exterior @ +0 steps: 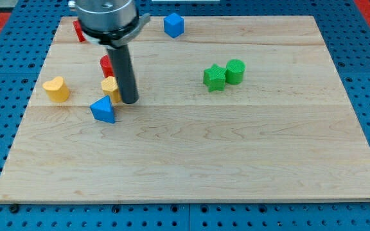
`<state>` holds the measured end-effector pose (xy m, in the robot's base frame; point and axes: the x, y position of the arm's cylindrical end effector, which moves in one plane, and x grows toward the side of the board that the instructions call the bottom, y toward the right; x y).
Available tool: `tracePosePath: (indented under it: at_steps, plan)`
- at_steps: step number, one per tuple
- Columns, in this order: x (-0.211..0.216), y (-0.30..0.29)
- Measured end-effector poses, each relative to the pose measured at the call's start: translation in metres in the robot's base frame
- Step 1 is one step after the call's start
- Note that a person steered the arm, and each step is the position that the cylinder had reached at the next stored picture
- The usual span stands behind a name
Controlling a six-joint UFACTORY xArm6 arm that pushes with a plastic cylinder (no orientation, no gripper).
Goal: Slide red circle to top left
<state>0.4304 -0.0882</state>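
Tip (129,101) beside yellow block (110,86), unlabelled

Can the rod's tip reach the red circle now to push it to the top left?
Probably yes. My tip stands just below and right of the red circle, but a yellow block sits close between them and may get pushed along.

On the board (236,160), my tip (129,101) is placed just right of the yellow block (110,86). The red circle (106,65) is found just above that block, the blue triangle (103,110) just below, and the yellow heart (56,89) to the left. The green star (214,77) and green cylinder (235,70) are set touching, well to the right. The blue cube (173,25) and a red block (78,31) are seen at the top.
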Motion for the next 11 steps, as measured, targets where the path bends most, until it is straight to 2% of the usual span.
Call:
tracePosePath:
  at_steps: [1, 2, 3, 4, 5, 6, 8, 9, 10, 11]
  plan:
    - [-0.019, -0.033]
    - [-0.020, -0.086]
    - [-0.037, -0.066]
    - [-0.089, -0.065]
    - [-0.081, -0.044]
    - [-0.091, -0.026]
    - [-0.150, -0.081]
    - [-0.140, -0.054]
    - [-0.137, 0.042]
    - [-0.172, 0.153]
